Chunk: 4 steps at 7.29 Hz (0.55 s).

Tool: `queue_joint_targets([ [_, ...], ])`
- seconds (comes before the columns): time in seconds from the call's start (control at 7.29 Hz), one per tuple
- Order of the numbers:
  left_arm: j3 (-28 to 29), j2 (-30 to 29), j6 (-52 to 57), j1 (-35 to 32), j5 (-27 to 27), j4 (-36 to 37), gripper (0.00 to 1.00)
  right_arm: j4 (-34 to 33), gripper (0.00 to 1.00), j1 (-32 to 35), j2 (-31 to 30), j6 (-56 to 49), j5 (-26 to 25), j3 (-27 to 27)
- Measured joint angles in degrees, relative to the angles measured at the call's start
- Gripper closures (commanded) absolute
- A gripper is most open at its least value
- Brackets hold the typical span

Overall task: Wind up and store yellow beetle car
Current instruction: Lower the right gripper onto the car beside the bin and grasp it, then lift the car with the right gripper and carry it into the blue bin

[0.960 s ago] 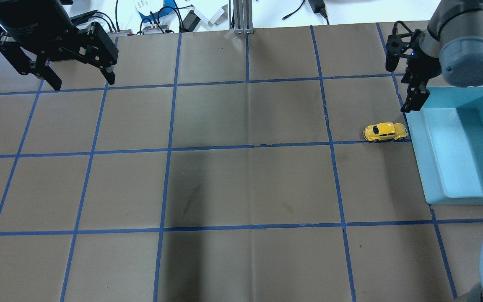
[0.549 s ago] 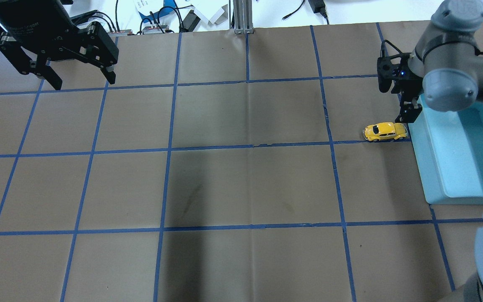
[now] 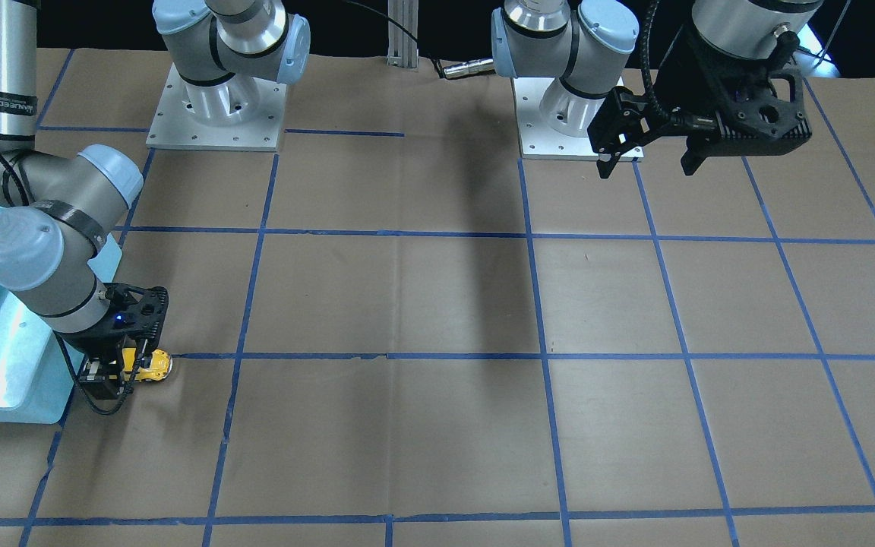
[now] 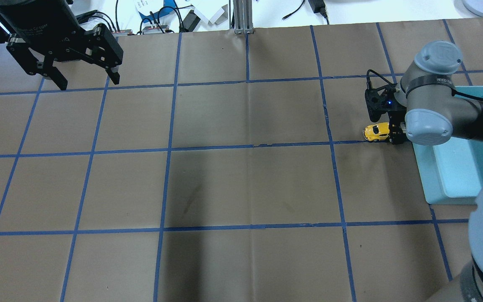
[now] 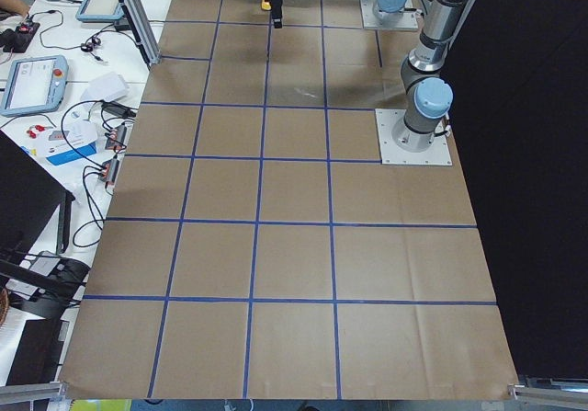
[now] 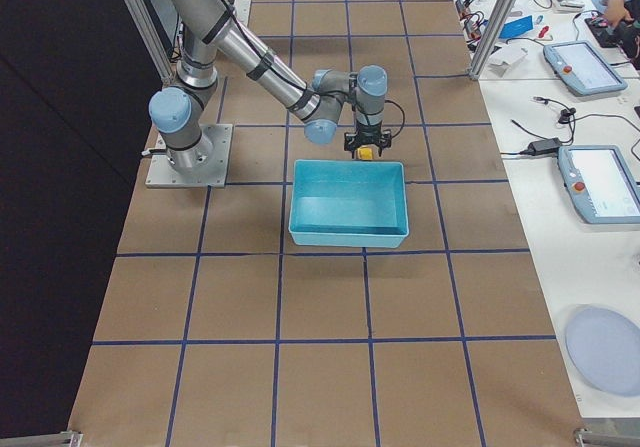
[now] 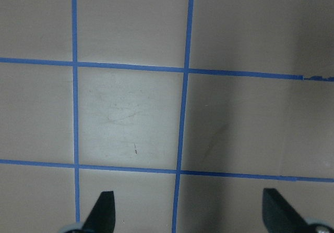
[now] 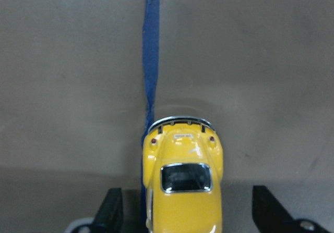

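Two spread fingers (image 8: pixel 112 212) of our right hand (image 8: pixel 189 209) straddle the yellow beetle car (image 4: pixel 375 131) near the tabletop's (image 4: pixel 241 188) right edge. We judge gripping comes next, before winding. Farther, our left hand (image 4: pixel 88 82) hangs wide at the far-left corner.

Bin (image 4: pixel 424 176) sits on table (image 4: pixel 241 188) at the robot's right end. Beetle car (image 4: pixel 375 131) stands on the table just beside the bin's long wall that faces table centre, one end toward the bin, partly on a tape line (image 8: pixel 150 61) that runs away from the bin. Right gripper (image 4: pixel 393 134) is over the car's bin-side end, one finger on each side with gaps showing. Left gripper (image 4: pixel 89 82) is well apart from the bin, above the table's opposite far corner.
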Motion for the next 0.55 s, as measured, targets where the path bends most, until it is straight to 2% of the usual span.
queue_joint_targets([
  [0.14,-0.18,-0.26,0.84,0.11,-0.21,0.71,0.0,-0.83,0.91,-0.02,0.13,-0.04,0.34,0.08],
  [0.55,-2.83,-0.62,2.88,0.23,-0.16,4.16,0.0,-1.9,0.99,0.07,-0.25,0.54,0.62,-0.16],
])
